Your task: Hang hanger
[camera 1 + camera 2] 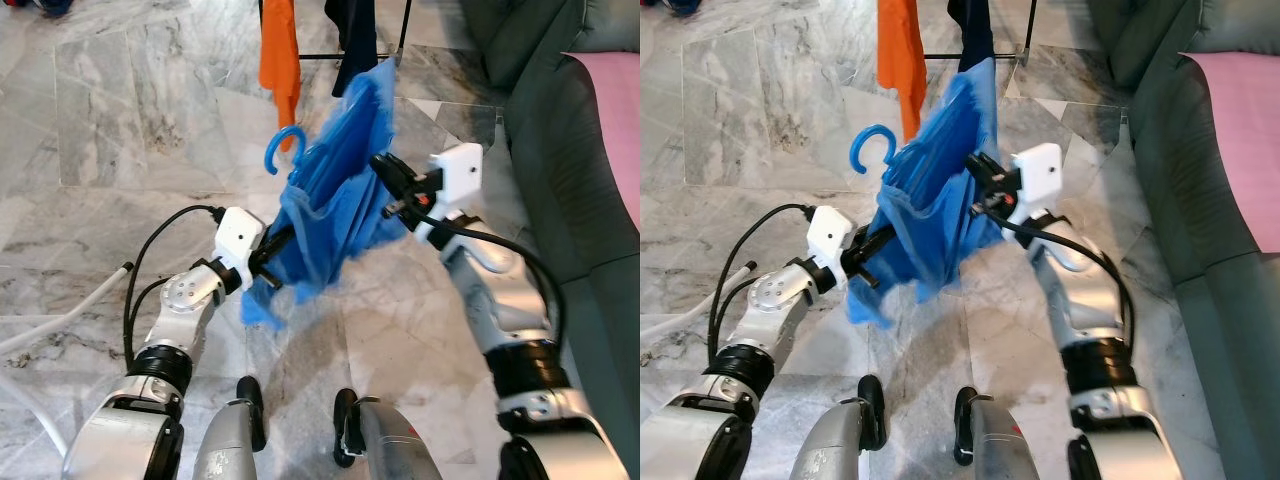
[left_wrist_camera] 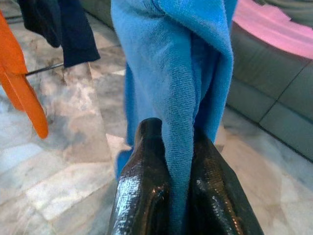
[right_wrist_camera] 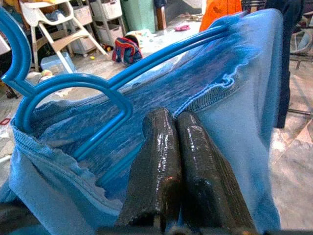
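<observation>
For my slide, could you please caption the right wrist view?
Right gripper fingers shut on blue shirt carrying blue hanger.

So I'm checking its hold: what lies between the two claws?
In the left eye view, the blue garment on its blue hanger spans from the left claw to the right claw.

We see a grey-veined marble floor [image 1: 120,120] underfoot — a dark green sofa [image 1: 560,150] with a pink cover [image 1: 612,110] on our right, and a black rail [image 1: 320,55] carrying orange [image 1: 280,50] and navy clothes [image 1: 352,35] ahead.
</observation>
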You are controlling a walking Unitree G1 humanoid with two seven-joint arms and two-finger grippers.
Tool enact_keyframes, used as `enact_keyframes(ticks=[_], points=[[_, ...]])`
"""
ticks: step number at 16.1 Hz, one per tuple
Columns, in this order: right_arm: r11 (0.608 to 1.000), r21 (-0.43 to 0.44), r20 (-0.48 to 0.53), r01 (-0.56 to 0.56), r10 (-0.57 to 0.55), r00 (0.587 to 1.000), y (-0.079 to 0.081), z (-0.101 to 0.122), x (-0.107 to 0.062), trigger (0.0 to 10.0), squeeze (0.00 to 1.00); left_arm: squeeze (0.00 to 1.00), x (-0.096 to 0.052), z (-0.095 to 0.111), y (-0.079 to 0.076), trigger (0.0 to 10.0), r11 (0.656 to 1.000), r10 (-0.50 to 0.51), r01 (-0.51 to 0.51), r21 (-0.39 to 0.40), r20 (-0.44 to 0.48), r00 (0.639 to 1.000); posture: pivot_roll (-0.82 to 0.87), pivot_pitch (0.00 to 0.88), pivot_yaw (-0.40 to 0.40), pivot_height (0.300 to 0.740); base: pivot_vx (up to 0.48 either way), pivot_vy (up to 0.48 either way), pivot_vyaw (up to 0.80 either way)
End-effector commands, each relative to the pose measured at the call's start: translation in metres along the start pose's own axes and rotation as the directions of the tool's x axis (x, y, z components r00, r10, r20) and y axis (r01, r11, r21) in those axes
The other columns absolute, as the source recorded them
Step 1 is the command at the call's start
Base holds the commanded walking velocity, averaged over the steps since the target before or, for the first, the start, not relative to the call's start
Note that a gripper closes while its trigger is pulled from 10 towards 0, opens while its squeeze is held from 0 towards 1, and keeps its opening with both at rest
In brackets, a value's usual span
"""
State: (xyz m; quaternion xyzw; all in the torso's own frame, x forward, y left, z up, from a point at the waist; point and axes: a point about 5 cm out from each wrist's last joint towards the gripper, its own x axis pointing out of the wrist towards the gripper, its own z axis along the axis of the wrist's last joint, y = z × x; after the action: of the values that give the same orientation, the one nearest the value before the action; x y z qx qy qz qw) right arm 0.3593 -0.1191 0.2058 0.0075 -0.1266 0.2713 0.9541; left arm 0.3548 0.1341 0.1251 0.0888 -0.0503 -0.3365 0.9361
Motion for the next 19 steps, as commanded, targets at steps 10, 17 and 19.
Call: enact_keyframes(ticks=[10,17,19], points=[[0.99,-0.135,0.095,0.029,-0.016,0.995,-0.005,0.016,0.011,0.0,0.0,0.0,-0.019,-0.034,-0.036,0.0,0.987,-0.146,0.151,0.059,-0.088,0.985,-0.01,0.242,-0.06,0.74,0.0,0.0,0.0],[0.979,-0.003,0.162,-0.205,0.203,0.966,0.033,0.03,0.004,0.0,0.0,0.0,-0.013,-0.042,-0.046,0.0,0.986,-0.158,0.163,0.032,-0.125,0.979,-0.06,0.234,-0.041,0.74,0.0,0.0,0.0],[0.917,0.056,0.117,-0.396,0.388,0.914,0.058,0.022,-0.012,0.0,0.0,0.0,-0.008,-0.039,-0.048,0.0,0.984,-0.17,0.175,0.034,-0.121,0.978,-0.08,0.239,-0.032,0.74,0.0,0.0,0.0]])
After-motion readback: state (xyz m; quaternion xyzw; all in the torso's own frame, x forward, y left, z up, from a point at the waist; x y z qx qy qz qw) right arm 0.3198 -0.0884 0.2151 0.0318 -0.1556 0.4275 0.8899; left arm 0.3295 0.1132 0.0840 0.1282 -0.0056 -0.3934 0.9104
